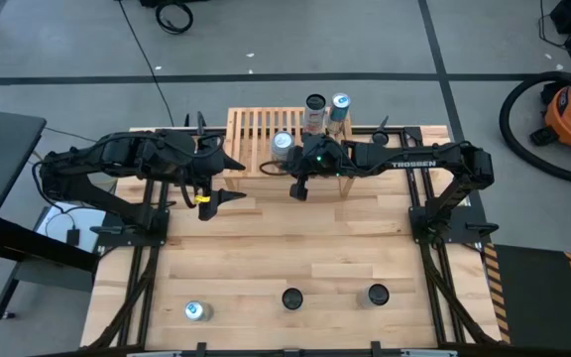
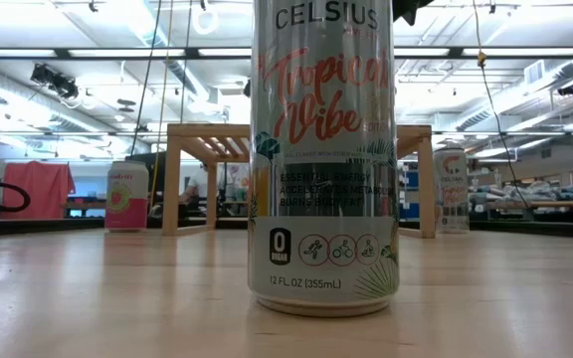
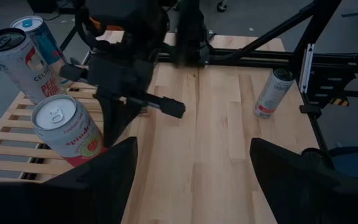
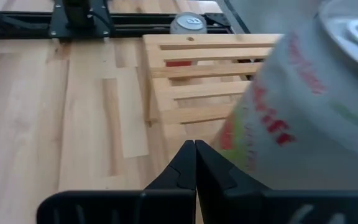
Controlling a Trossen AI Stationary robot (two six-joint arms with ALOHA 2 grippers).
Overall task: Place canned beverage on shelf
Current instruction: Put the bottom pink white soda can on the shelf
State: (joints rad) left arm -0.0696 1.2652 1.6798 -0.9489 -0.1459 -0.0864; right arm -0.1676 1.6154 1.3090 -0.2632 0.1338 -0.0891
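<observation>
Two fingertips of the right gripper are pressed flat together with nothing between them, right beside a white can standing on the front part of the shelf. Risk: any sideways sweep of these closed fingers could strike that can and tip it off the slats. Two further cans stand at the shelf's far edge. The left gripper waits over the table just beside the shelf, fingers spread and empty. Three cans await collection along the near table edge.
</observation>
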